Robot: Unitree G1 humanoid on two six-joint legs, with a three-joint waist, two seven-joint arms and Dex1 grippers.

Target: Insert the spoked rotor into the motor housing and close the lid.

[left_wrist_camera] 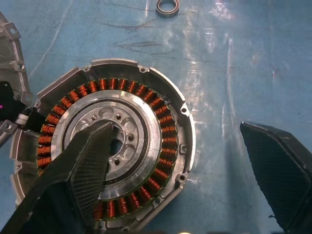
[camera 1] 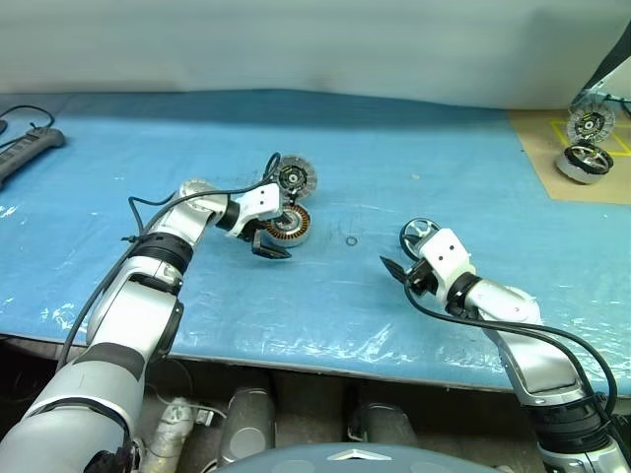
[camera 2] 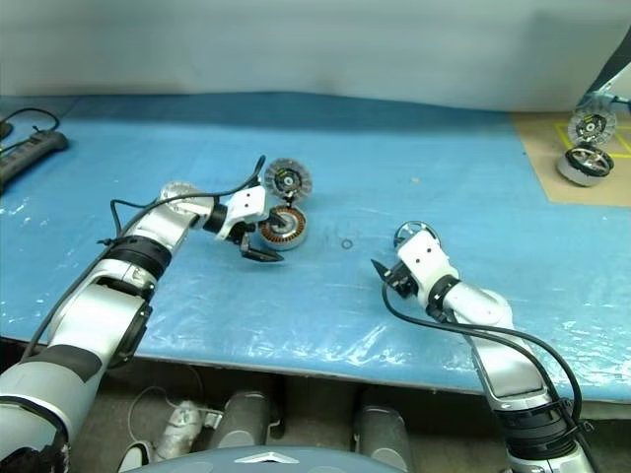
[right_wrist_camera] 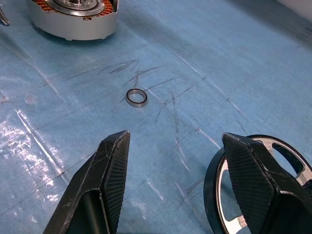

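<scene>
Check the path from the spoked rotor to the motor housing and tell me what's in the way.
A small loose ring lies on the blue mat between the spoked rotor and the motor housing. The left gripper, open, hangs over the housing's opening.

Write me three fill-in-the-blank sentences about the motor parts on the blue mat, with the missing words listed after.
1. The lid of the motor housing stands ____, leaving the copper windings exposed.
2. The small loose metal ring lies on the blue mat between the housing and the ____ pincer.
3. The spoked rotor rests on the mat beside the right pincer, not yet ____ the housing.
4. One finger of the open left pincer hangs over the housing's ____.

Missing words: open; right; inside; centre
</scene>
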